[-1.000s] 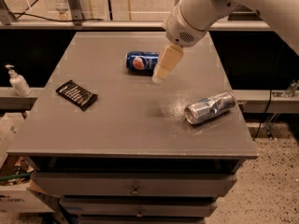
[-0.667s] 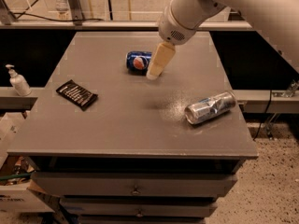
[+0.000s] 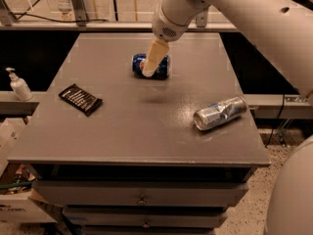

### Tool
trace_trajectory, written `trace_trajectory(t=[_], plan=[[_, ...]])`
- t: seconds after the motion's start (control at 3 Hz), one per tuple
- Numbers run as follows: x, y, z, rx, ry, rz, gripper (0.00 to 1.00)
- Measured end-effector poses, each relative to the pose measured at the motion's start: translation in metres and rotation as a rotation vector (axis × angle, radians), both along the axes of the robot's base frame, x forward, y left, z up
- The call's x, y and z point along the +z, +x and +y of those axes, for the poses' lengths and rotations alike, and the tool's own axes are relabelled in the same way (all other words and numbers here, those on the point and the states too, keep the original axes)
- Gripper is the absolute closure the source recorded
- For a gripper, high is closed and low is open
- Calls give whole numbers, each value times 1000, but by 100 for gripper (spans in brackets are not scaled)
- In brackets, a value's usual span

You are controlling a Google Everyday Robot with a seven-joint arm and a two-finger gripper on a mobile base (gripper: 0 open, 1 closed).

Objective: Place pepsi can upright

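Observation:
The pepsi can, dark blue, lies on its side at the back middle of the grey table. My gripper, with cream-coloured fingers pointing down and to the left, hangs right over the can and covers its middle. The white arm comes in from the upper right.
A silver dented can lies on its side near the table's right edge. A black ridged packet lies at the left. A white pump bottle stands on a ledge off the left side. Drawers are below the table's front edge.
My gripper has moved left and towards the back, from beside the pepsi can's right end to over its middle. Both cans and the packet have stayed put.

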State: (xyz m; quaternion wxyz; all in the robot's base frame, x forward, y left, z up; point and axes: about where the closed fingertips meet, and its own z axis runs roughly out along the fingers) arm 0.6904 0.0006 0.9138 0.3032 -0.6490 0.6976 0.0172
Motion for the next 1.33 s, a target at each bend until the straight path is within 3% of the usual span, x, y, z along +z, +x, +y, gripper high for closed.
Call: trace_trajectory(t=[0.67,1.33], plan=[[-30,30,11,-32,-86,24,0],[-49,42,24,-49,-132,47,0]])
